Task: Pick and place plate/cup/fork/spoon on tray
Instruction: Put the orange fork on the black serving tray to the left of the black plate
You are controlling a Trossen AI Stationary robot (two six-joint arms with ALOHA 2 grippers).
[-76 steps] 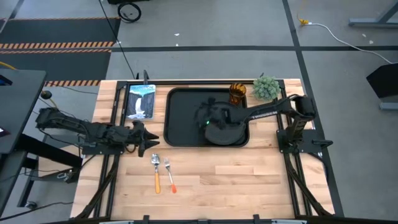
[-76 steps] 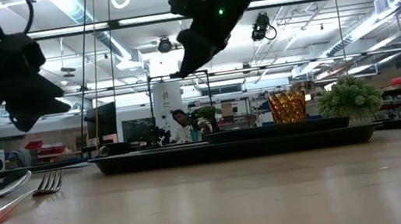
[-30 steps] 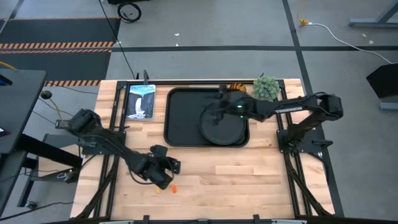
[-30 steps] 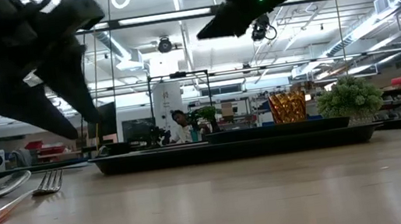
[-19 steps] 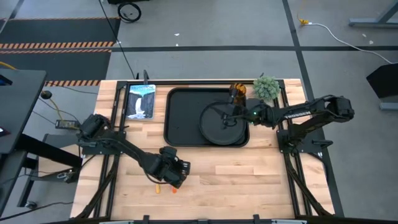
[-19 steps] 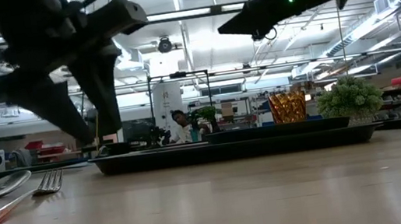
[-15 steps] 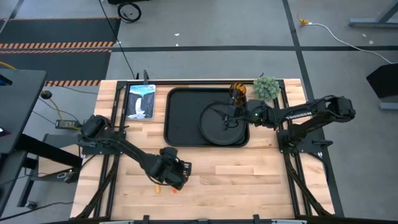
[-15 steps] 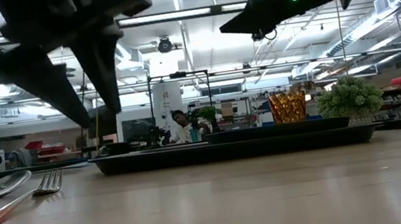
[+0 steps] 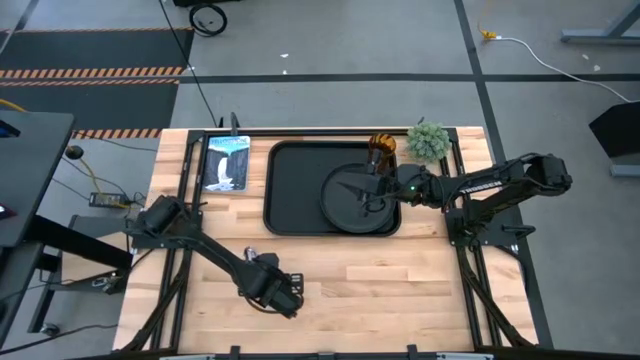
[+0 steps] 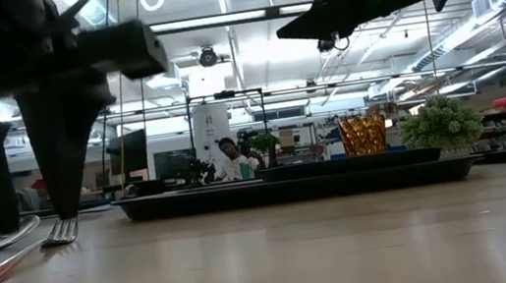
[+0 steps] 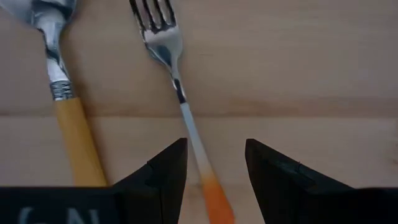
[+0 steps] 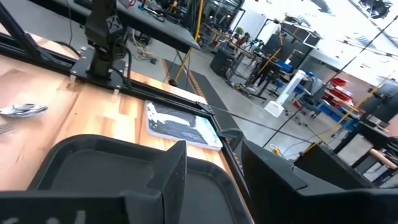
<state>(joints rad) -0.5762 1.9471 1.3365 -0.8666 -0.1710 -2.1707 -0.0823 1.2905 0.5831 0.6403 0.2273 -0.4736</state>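
The fork (image 11: 180, 93), silver tines and red-orange handle, lies flat on the wood beside the spoon (image 11: 62, 87), which has an orange handle. My left gripper (image 11: 214, 168) is open and points down, with one finger on each side of the fork's handle (image 11: 217, 199), touching nothing. It hides the fork and most of the spoon in the high view (image 9: 280, 293). The round black plate (image 9: 358, 198) lies in the black tray (image 9: 290, 190). The amber cup (image 9: 382, 148) stands upright by the tray's far right corner. My right gripper (image 9: 375, 185) is open and empty above the plate.
A small green plant (image 9: 428, 140) stands at the far right next to the cup. A picture card (image 9: 226, 162) lies at the far left beside the tray. Bare wood lies along the table's near edge to the right of my left gripper.
My left gripper has gone toward the table's near edge and down, and now stands with its fingers pointing down over the fork and spoon. My right gripper has drawn back toward the table's right edge over the plate.
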